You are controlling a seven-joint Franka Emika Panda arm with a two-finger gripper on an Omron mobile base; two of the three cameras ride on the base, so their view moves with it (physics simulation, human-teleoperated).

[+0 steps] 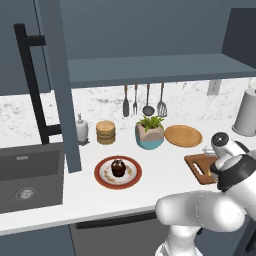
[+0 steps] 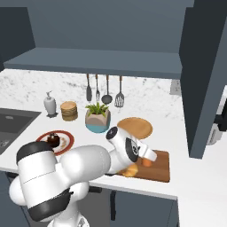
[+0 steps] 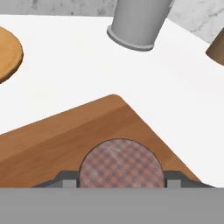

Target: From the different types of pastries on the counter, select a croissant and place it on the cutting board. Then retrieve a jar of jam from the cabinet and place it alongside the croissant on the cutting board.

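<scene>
Jam jar (image 3: 121,162) is sitting between my gripper's (image 2: 150,160) fingers, which are pinching it over the cutting board (image 2: 160,166). I am seeing the croissant (image 2: 129,170) lying on that board just beside the gripper. Beyond it, the white counter (image 1: 155,172) is carrying a round wooden plate (image 2: 135,127) and a grey canister (image 3: 136,22). Farther off are standing a potted plant (image 1: 149,131), the stacked cakes (image 1: 105,132), a cupcake (image 1: 118,167) and the sink (image 1: 30,175).

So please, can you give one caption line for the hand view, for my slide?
The tool holds the jar of jam over the cutting board, the round wooden plate at left.
</scene>
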